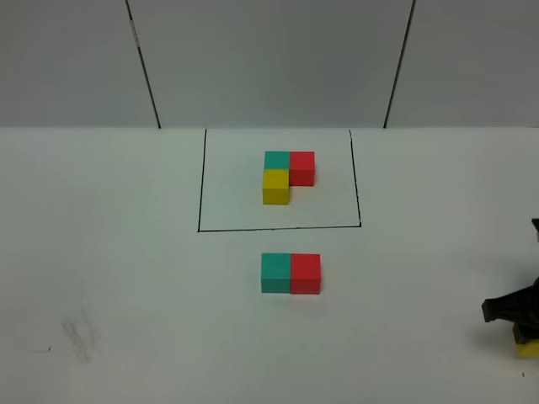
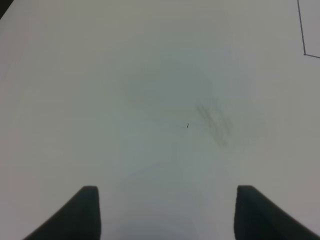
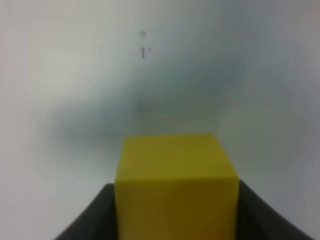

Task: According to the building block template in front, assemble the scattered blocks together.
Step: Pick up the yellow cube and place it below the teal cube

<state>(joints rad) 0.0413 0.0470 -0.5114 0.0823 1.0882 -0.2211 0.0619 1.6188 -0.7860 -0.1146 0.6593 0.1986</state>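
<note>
we see the right gripper [image 3: 175, 190] closed on the yellow cube [image 3: 175, 165] by the view's right edge, free surface [image 1: 404, 286] up to the touching teal cube [image 1: 275, 273] and red cube [image 1: 305, 273] before the template [image 1: 289, 175]; left gripper [image 2: 167, 189] open, empty.

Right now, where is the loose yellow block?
In the high view the yellow block is at the bottom right edge, gripped in the right pincer, far right of the joined teal block and red block.

Left gripper [image 2: 167, 212]: two matte black fingers [image 2: 82, 212], wedge-shaped, tips blunt and squared. Right gripper [image 1: 511, 310]: same black finish, blocky body with angular, jagged outline.
</note>
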